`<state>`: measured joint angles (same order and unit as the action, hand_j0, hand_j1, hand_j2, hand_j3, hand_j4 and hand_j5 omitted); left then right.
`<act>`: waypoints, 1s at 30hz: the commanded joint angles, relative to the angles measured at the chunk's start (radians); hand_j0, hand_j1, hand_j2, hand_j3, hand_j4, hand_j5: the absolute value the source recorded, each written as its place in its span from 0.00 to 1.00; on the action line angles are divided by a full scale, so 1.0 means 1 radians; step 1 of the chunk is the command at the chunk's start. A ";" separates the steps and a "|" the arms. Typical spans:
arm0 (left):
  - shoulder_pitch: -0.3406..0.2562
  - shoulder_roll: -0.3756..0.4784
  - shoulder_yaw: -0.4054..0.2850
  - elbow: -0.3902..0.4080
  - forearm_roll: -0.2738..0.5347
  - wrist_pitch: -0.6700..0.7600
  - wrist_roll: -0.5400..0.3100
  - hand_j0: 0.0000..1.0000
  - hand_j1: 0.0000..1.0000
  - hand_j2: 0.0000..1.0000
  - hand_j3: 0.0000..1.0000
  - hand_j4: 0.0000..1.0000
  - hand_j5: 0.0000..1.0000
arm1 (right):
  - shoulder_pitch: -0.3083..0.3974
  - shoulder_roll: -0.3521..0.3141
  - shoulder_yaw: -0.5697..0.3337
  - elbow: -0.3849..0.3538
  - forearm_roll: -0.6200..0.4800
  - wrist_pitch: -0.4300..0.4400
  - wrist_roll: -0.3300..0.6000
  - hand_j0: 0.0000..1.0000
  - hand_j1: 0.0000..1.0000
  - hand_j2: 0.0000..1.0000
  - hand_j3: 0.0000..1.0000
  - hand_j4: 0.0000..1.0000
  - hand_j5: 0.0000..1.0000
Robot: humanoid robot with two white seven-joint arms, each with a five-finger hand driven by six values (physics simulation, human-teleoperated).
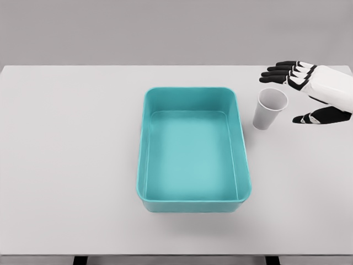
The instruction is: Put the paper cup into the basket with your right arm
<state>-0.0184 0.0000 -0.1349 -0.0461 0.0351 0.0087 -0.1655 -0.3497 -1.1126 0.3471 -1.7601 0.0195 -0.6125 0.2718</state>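
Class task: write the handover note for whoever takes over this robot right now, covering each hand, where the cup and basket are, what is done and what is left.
Right hand: open, fingers spread, just right of the paper cup, not gripping it.
Left hand: not in view.
Paper cup: upright on the table, just right of the basket's far corner.
Basket: teal, mid-table, nothing inside.
Done: hand is at the cup.
Left: grasp the cup, lift it, carry it left over the rim, release it inside.

one paper cup (270, 109), one basket (144, 165), one hand (315, 91)
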 commanded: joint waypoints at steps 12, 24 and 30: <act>0.002 0.000 0.000 0.000 0.000 0.000 0.000 1.00 1.00 1.00 1.00 1.00 1.00 | 0.026 0.036 -0.043 0.059 -0.325 0.002 0.216 1.00 1.00 1.00 1.00 1.00 1.00; 0.002 0.000 0.000 0.000 0.000 -0.001 0.000 1.00 1.00 1.00 1.00 1.00 1.00 | 0.023 0.336 -0.208 0.137 -0.418 0.319 0.339 1.00 1.00 1.00 1.00 1.00 1.00; 0.002 0.000 0.000 0.000 0.000 -0.001 0.000 1.00 1.00 1.00 1.00 1.00 1.00 | 0.023 0.336 -0.208 0.137 -0.418 0.319 0.339 1.00 1.00 1.00 1.00 1.00 1.00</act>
<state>-0.0169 0.0000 -0.1350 -0.0460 0.0351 0.0077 -0.1655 -0.3129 -0.7661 0.1295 -1.5892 -0.3945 -0.2771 0.6103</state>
